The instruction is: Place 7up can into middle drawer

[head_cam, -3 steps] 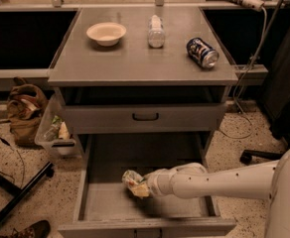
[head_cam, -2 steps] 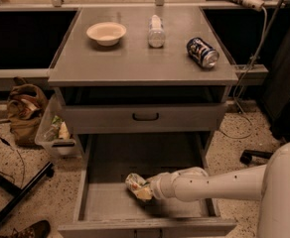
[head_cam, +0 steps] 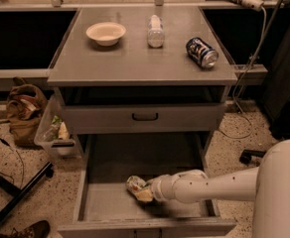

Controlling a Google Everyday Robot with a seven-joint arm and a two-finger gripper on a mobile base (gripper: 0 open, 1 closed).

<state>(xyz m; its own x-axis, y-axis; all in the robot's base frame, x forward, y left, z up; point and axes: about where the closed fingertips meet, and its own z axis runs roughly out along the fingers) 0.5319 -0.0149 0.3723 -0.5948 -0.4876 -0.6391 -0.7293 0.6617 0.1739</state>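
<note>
The 7up can (head_cam: 135, 184), pale green and white, lies tilted low inside the open middle drawer (head_cam: 110, 160), near the front centre of its grey floor. My gripper (head_cam: 144, 194) reaches into the drawer from the right on a white arm and is opening around the 7up can, just at the drawer floor. I cannot tell whether the can touches the floor.
Above is a closed drawer with a black curved handle (head_cam: 145, 116). On the cabinet top (head_cam: 125, 63) stand a white bowl (head_cam: 106, 32), a clear plastic bottle (head_cam: 155, 31) and a dark blue can (head_cam: 202, 52) on its side. A plastic bin (head_cam: 55, 135) and a bag (head_cam: 23, 110) are left of the cabinet.
My gripper and the can have moved slightly lower and toward the drawer's front. Nothing on the cabinet top has moved.
</note>
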